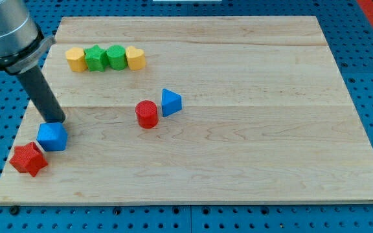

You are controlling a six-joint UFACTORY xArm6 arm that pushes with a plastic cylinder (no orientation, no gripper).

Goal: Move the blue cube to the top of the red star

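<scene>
The blue cube (52, 136) lies near the board's left edge, low in the view. The red star (28, 159) lies just below and to the left of it, touching or nearly touching the cube's lower left corner. My tip (55, 121) sits at the cube's upper edge, right against it. The dark rod rises from there toward the view's upper left.
A red cylinder (147, 114) and a blue triangular block (170, 102) sit side by side mid-board. A row of a yellow block (76, 59), two green blocks (96, 57) (116, 56) and a yellow heart (135, 57) lies near the top left. The wooden board (251, 149) rests on a blue pegboard.
</scene>
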